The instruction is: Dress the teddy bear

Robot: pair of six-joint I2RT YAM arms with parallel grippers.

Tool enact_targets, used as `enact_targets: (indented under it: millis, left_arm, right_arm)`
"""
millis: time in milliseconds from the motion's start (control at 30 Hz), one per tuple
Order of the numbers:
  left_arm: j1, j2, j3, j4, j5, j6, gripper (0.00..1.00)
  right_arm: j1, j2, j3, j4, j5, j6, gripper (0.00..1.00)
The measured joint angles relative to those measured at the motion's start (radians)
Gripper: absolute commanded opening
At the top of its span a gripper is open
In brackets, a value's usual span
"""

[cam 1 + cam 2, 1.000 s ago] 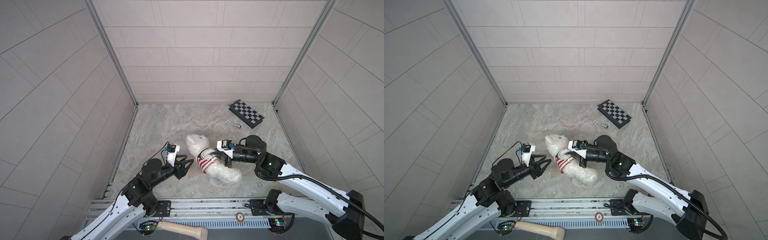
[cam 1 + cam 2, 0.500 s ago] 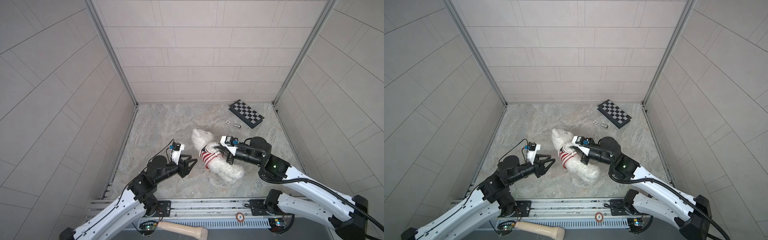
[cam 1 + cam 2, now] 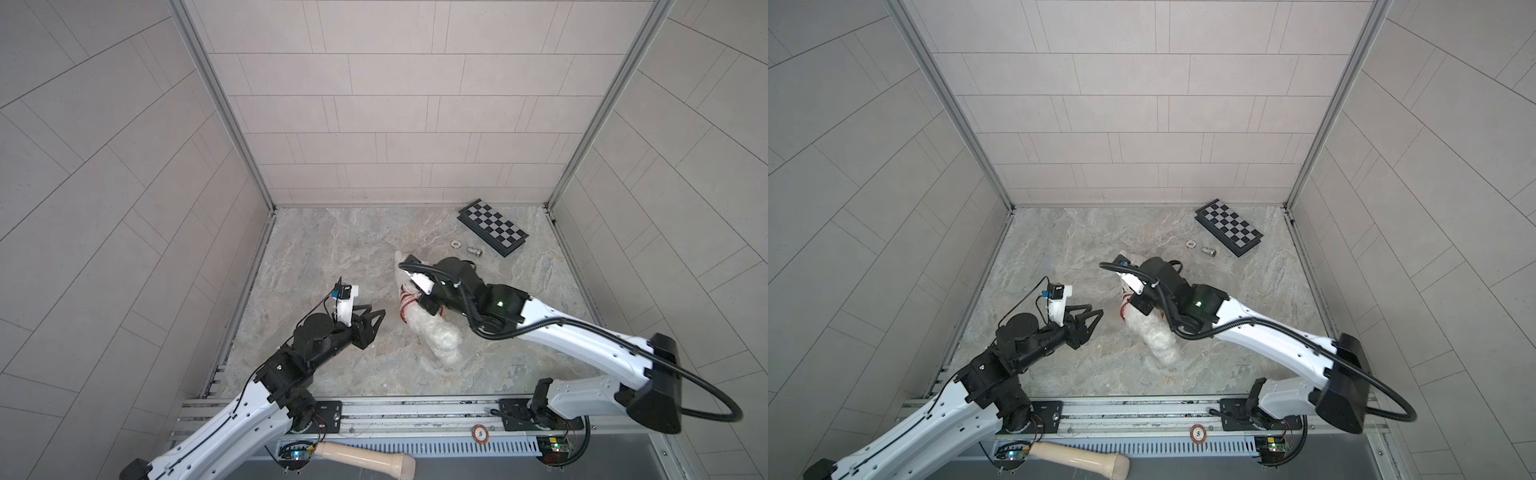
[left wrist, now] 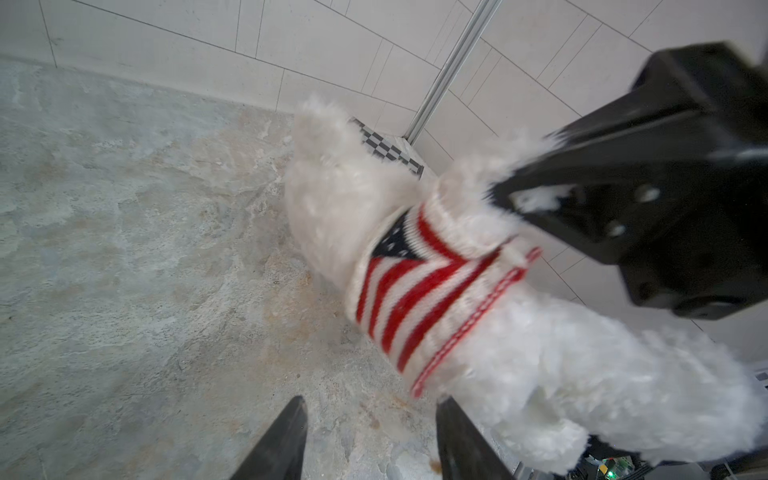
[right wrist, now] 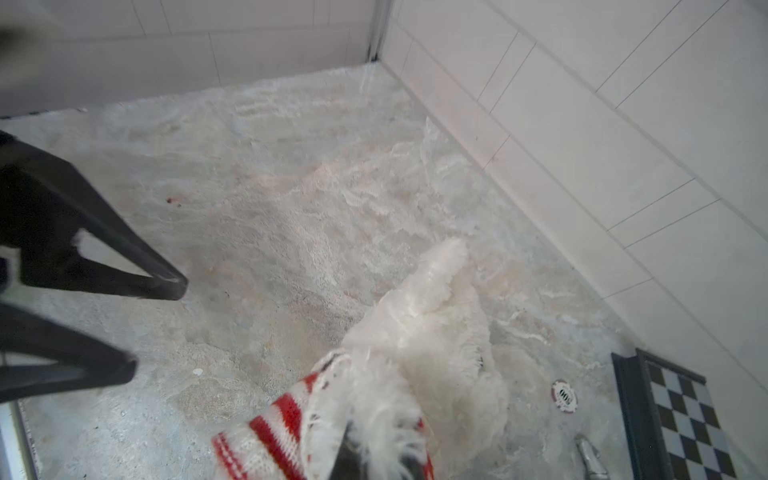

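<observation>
The teddy bear (image 3: 438,338) lies just right of centre on the marbled desk (image 3: 328,249) in both top views, its white body running from upper left to lower right. A red-and-white striped garment (image 3: 405,301), with a small dark starred patch, is wrapped around its upper body. In the left wrist view the garment (image 4: 415,299) sits as a band just below the head, with bare fur above and below it. The right gripper (image 3: 419,296) reaches in from the right of the frame. Its fingers are pressed together in the fur at the garment's upper edge, gripping the bear there; whether they also catch the knit I cannot tell. The left gripper (image 3: 376,309) hangs just left of the bear, pointing at the garment. Its fingers (image 4: 291,432) stand moderately apart with nothing between them, clear of both the fur and the knit. A black-and-white checkerboard (image 3: 492,226) lies at the upper right corner of the desk. A small round chip (image 3: 456,243) and a short metal piece (image 3: 473,251) lie between the checkerboard and the bear.
</observation>
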State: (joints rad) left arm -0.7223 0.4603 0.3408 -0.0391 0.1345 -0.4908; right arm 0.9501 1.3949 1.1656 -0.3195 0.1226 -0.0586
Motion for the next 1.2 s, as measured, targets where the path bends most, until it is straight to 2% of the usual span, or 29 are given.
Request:
enact_targets:
  millis: [133,200,333,467,600,700,800,933,1033,1100,1200]
  left_arm:
    - [0.032,-0.085,-0.027,-0.013,0.0,-0.024,0.57]
    - [0.049,-0.102,-0.027,-0.027,-0.002,-0.033,0.57]
    - [0.067,-0.08,-0.025,-0.085,-0.006,-0.036,0.56]
    - [0.073,-0.05,-0.02,-0.158,0.002,-0.034,0.62]
    - [0.075,-0.071,-0.02,-0.209,0.027,-0.033,0.59]
    - [0.075,-0.063,-0.018,-0.19,0.072,-0.032,0.58]
    - [0.074,0.02,0.002,-0.129,0.139,-0.032,0.55]
    - [0.057,0.204,0.093,-0.051,0.203,-0.024,0.5]
    - [0.036,0.36,0.204,-0.023,0.213,-0.004,0.43]
    - [0.023,0.46,0.274,-0.011,0.213,0.008,0.41]
    - [0.007,0.605,0.353,0.006,0.212,0.019,0.32]
  right_arm:
    - [0.003,0.158,0.019,-0.025,0.018,0.071,0.01]
    - [0.003,0.199,0.024,-0.021,0.015,0.104,0.04]
    - [0.003,0.257,0.052,0.029,-0.032,0.172,0.2]
    - [-0.001,0.31,0.065,0.104,-0.156,0.252,0.36]
    - [-0.015,0.289,0.053,0.148,-0.241,0.305,0.44]
    - [-0.049,0.178,-0.029,0.19,-0.248,0.328,0.5]
    - [-0.106,0.021,-0.132,0.202,-0.233,0.349,0.53]
    - [-0.216,-0.139,-0.258,0.214,-0.221,0.381,0.54]
    - [-0.275,-0.168,-0.341,0.226,-0.233,0.409,0.55]
    - [-0.291,-0.161,-0.389,0.237,-0.255,0.431,0.56]
    - [-0.303,-0.144,-0.447,0.25,-0.284,0.461,0.56]
